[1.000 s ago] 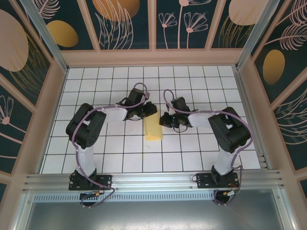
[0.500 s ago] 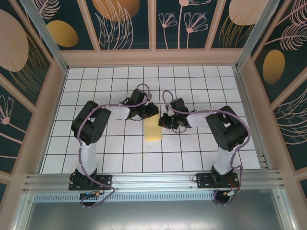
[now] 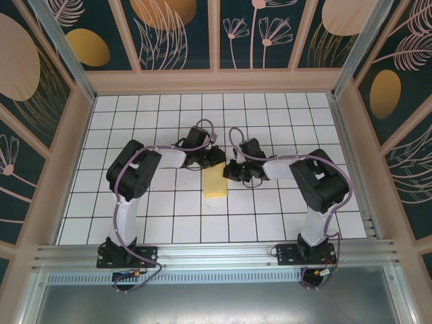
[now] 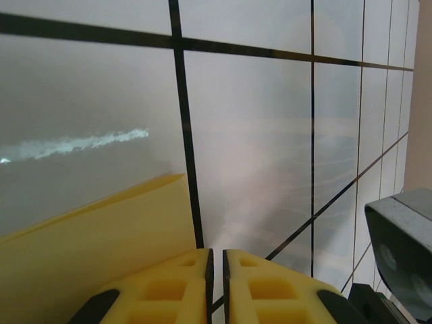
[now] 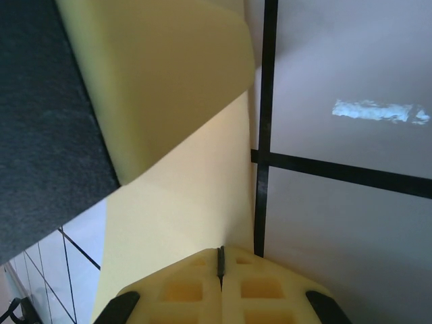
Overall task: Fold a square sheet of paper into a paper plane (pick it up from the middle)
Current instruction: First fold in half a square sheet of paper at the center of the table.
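Left end effector (image 3: 214, 156) sits at the far end of the square sheet of paper (image 3: 216, 182), which lies folded into a narrow strip on the tabletop (image 3: 270, 202). The left wrist view shows the left end effector (image 4: 216, 270) with its jaws slightly open. The paper (image 4: 88, 256) lies to its left and runs up against the left finger; whether any paper is pinched cannot be told.

The right end effector (image 3: 231, 169) is just beside the strip's far right corner. Seen from its own wrist camera, the right end effector (image 5: 221, 270) is fully closed. The paper (image 5: 182, 196) extends ahead and to its left, and one layer curls upward.

The strip's long axis runs from both end effectors back toward the arm bases. Both are about equally near its far end, so the coming fold probably starts there.
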`<control>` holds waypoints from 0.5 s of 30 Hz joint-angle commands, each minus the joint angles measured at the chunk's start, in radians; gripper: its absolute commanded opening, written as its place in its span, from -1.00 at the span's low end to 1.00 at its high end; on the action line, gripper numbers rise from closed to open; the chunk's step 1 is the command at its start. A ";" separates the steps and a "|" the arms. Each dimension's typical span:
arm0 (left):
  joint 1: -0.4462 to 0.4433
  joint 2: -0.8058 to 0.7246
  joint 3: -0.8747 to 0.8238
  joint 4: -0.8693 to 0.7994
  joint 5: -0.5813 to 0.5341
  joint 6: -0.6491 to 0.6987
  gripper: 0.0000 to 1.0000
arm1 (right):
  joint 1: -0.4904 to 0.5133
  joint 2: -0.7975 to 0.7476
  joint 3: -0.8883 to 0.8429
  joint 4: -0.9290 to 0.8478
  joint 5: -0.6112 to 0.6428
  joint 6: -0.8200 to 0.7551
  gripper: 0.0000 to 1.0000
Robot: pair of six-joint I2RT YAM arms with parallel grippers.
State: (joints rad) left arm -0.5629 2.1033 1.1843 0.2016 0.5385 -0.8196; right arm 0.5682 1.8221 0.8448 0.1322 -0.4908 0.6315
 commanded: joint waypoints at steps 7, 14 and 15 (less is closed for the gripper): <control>-0.005 0.032 0.028 -0.074 -0.078 0.044 -0.70 | -0.001 -0.001 -0.025 -0.042 -0.043 0.004 -0.89; -0.005 0.040 0.007 -0.095 -0.133 0.053 -0.74 | 0.020 -0.083 -0.124 -0.048 -0.086 0.002 -0.89; -0.005 0.040 0.002 -0.093 -0.137 0.053 -0.74 | 0.025 -0.094 -0.136 -0.051 -0.092 0.003 -0.89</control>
State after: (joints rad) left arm -0.5697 2.1052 1.1973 0.1684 0.4812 -0.7959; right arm 0.5716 1.7668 0.7601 0.1532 -0.5304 0.6319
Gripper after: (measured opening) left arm 0.131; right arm 0.070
